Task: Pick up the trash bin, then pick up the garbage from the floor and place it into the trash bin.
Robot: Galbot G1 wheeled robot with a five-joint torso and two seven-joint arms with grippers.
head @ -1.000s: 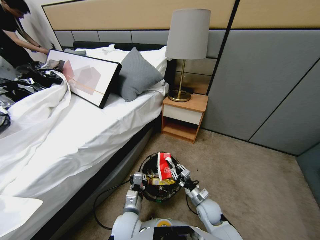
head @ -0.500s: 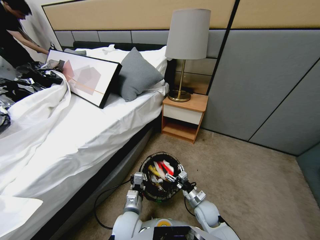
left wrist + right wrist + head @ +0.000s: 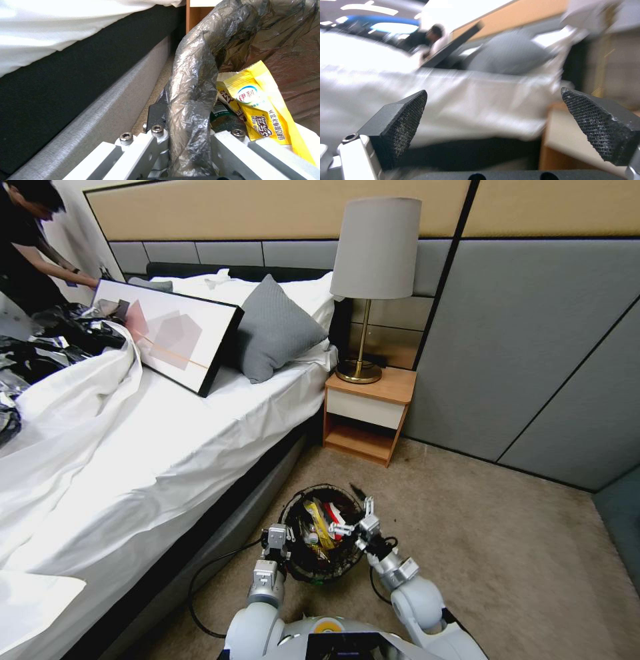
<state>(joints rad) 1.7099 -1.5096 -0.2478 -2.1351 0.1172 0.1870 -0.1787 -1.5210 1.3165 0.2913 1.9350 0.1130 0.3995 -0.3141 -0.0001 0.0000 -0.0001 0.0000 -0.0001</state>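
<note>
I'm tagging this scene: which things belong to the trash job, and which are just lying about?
Job:
trash bin
yellow wrapper in it
left tool clamped on its rim
right tool open above it

Lying about:
lamp
nightstand
grey pillow
framed picture

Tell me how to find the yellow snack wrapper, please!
Start at the big bed with white sheets; on the tan carpet beside its long side sits the small round trash bin with a black bag liner, its rim clamped by the left gripper. Inside it leans the long yellow snack wrapper. It is the only bright yellow piece, beside red-and-white litter.
</note>
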